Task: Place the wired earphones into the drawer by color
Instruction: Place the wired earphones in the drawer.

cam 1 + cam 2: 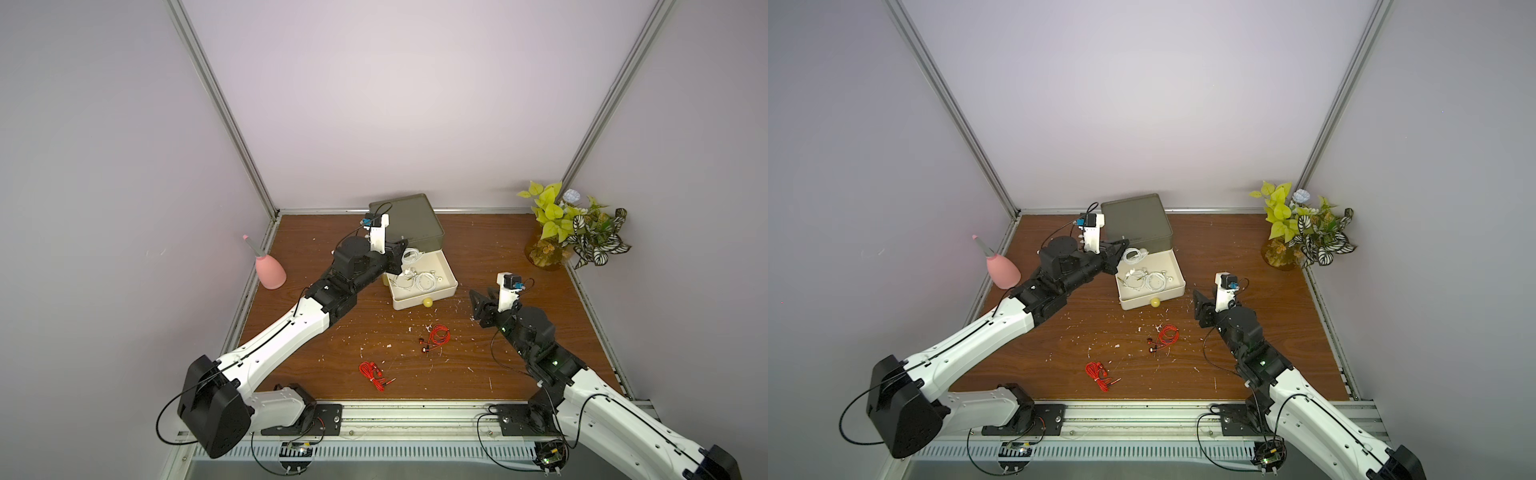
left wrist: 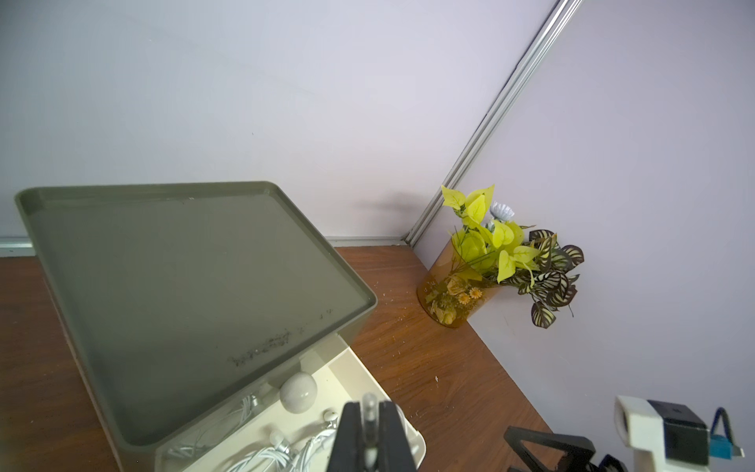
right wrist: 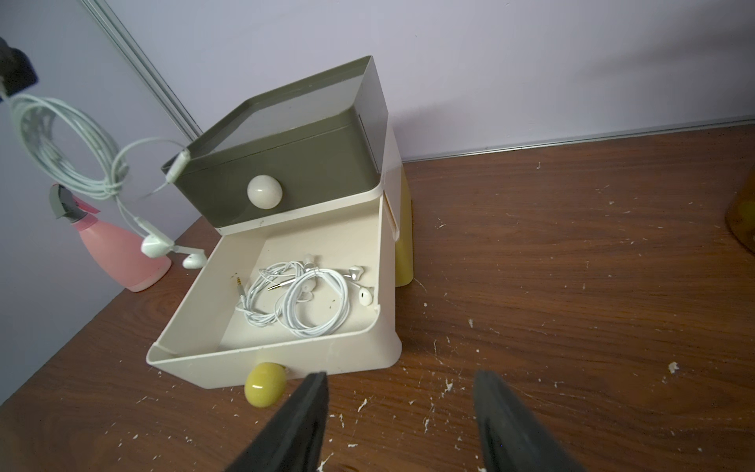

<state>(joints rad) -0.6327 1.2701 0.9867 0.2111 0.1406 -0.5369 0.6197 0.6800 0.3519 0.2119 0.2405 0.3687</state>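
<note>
The left gripper [image 1: 402, 257] is clamped on a white earphone bundle [image 1: 410, 256] over the open cream drawer [image 1: 451, 277], which holds two more; two red bundles [image 1: 438, 335] wait on the table [image 1: 519, 365].

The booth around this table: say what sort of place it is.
Probably a robot test cell made up like a home corner: plain walls joined by aluminium framing, two arms bolted to a rail at the table's edge, and household props such as a vase of artificial plants.

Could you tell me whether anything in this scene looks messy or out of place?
Yes: small white flecks litter the wooden table in front of the open cream drawer, like scattered debris. Nothing else looks damaged.
</note>
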